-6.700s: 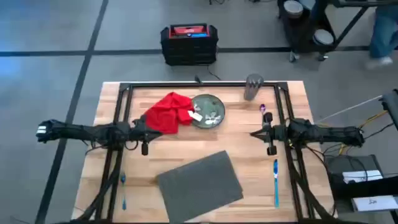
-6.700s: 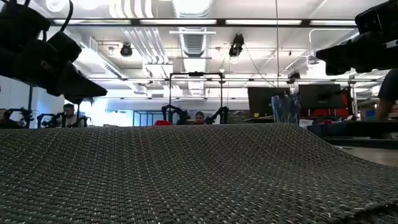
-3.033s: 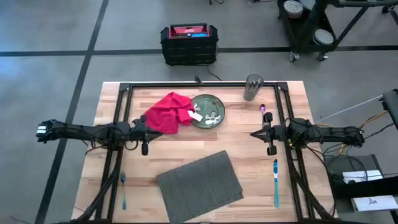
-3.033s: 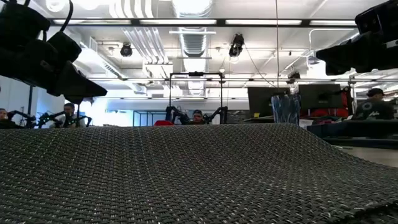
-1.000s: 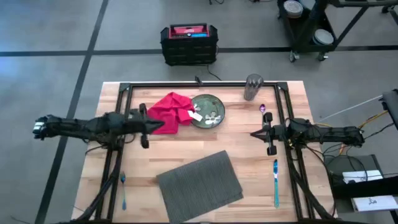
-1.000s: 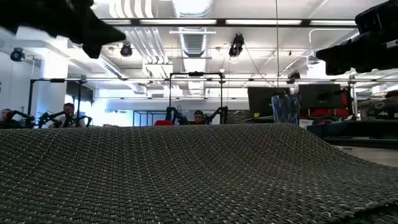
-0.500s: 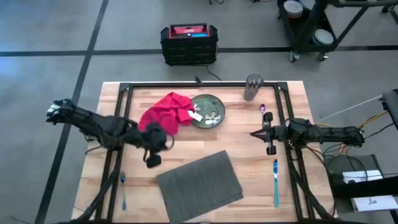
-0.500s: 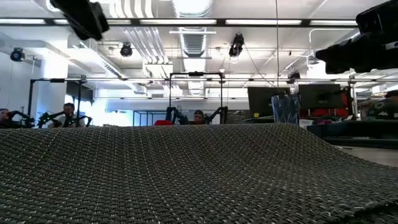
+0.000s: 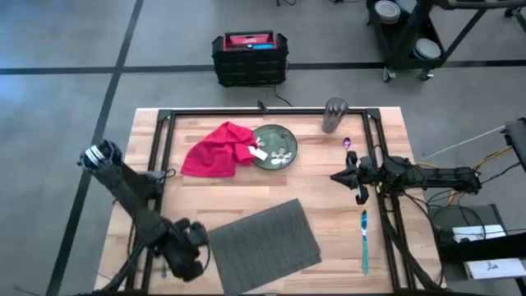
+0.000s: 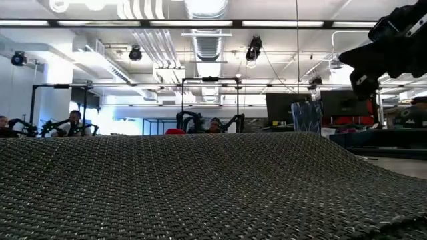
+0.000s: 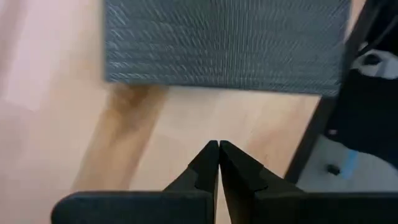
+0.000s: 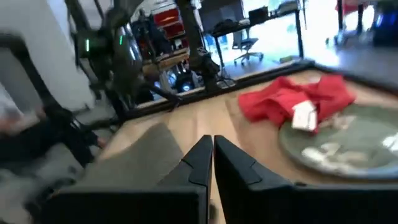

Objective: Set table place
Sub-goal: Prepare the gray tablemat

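The placemat (image 9: pixel 265 238) lies skewed at the surface's (image 9: pixel 329 197) near edge, thin, floppy and ribbed, so best pinched at a corner or edge. The left claw (image 9: pixel 186 261), fingers pressed together, has swung from beside the red napkin (image 9: pixel 215 150) to the mat's left edge. The right claw (image 9: pixel 348 179), also closed, waits mid-right.

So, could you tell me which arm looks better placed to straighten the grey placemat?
Left, probably. The left gripper, shut, sits beside the placemat at its left edge. The right gripper, also shut, hovers farther off.
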Action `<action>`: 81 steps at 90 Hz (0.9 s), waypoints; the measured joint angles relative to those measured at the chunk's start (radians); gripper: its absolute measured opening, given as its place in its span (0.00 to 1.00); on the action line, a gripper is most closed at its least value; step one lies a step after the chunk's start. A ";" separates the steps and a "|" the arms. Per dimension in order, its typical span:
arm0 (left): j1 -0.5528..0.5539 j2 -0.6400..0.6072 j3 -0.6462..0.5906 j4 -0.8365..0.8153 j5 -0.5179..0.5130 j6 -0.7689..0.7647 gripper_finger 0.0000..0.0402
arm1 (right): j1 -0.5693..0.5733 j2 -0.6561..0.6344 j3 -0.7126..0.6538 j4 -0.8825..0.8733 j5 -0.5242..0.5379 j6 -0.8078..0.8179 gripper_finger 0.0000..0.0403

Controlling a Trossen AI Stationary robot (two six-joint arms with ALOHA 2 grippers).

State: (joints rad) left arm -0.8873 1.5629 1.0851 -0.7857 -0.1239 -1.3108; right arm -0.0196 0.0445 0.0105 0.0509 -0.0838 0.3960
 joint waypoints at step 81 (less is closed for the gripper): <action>0.082 0.236 -0.001 0.284 -0.516 0.377 0.00 | 0.142 0.431 0.000 -0.013 -0.057 0.111 0.01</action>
State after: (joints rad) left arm -0.8051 1.7985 1.0843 -0.5016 -0.6395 -0.9342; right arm 0.1228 0.4752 0.0109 0.0380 -0.1406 0.5067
